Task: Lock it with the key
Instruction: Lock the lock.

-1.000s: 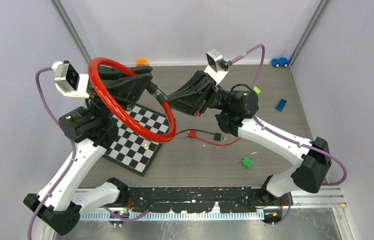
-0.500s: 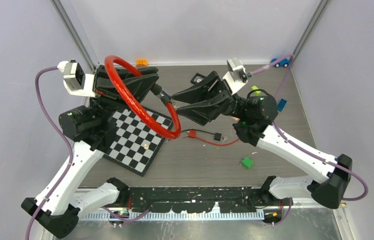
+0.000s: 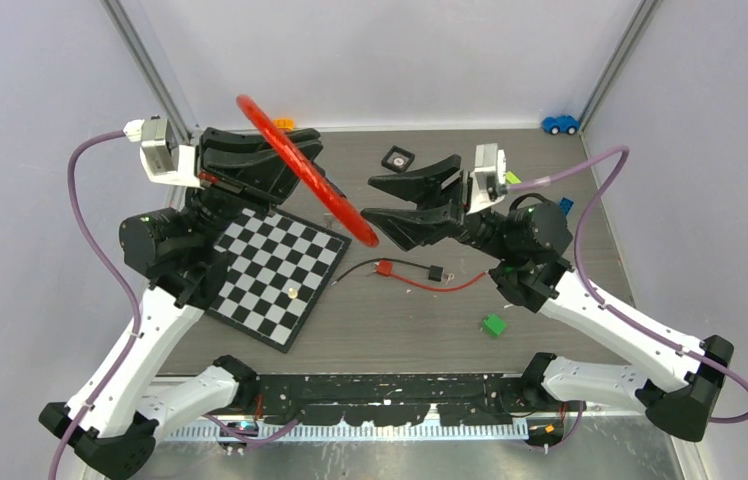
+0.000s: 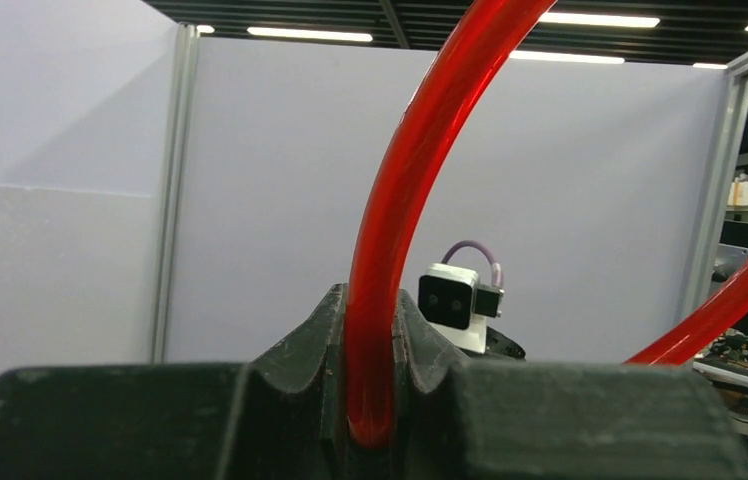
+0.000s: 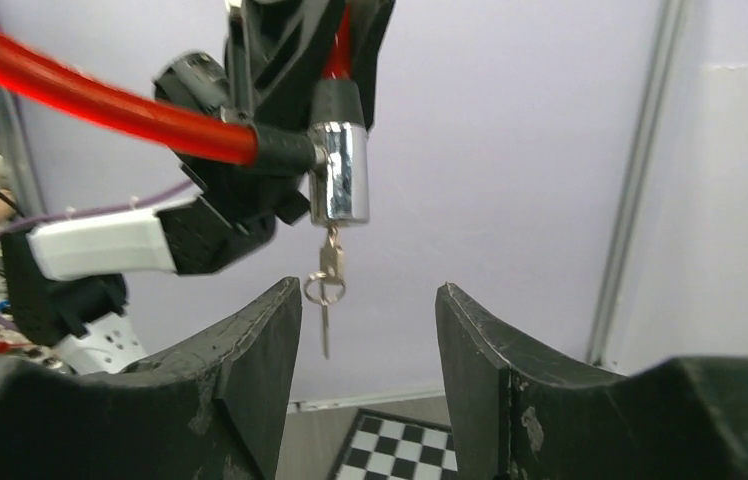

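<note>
The red cable lock (image 3: pixel 342 207) is a stiff red loop held up in the air, seen almost edge-on from above. My left gripper (image 3: pixel 300 160) is shut on the red cable (image 4: pixel 390 230), which runs up between its jaws (image 4: pixel 370 320). In the right wrist view the chrome lock cylinder (image 5: pixel 338 175) joins the cable ends, and the key (image 5: pixel 331 262) hangs from its underside with a ring and a second key below. My right gripper (image 5: pixel 368 300) is open with nothing in it, a little short of the key. From above, that gripper (image 3: pixel 367 198) faces the loop's lower end.
A chessboard (image 3: pixel 270 275) lies on the table below the left arm. Red and black wires with connectors (image 3: pixel 410 272), a green block (image 3: pixel 493 324), a black square piece (image 3: pixel 397 158), a blue toy car (image 3: pixel 559 124) and an orange piece (image 3: pixel 283 123) are scattered around.
My right gripper has opened, let go at the lock cylinder and drawn back to the right. The left arm has turned the red loop until it stands almost edge-on.
</note>
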`<state>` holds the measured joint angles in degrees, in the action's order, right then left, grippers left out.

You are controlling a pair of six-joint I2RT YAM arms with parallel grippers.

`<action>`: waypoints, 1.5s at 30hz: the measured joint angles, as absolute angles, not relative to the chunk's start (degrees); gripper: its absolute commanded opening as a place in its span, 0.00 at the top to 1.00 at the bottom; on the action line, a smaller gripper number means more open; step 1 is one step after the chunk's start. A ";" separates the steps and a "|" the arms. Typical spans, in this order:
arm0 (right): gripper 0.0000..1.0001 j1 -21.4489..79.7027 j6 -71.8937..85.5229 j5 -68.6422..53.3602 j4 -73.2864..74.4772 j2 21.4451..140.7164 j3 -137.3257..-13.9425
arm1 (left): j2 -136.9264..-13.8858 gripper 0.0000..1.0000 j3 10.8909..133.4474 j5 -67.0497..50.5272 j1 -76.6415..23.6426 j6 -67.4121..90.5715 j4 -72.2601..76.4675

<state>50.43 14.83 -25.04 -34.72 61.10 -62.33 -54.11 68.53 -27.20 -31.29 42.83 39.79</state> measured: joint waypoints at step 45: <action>0.56 60.49 -11.42 -14.90 -50.65 65.25 -59.92 | -50.74 1.00 68.53 -18.94 -31.29 35.31 23.18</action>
<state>60.49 -11.42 -14.90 -50.65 65.25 -59.92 -50.74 68.53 -18.94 -31.29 35.31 23.18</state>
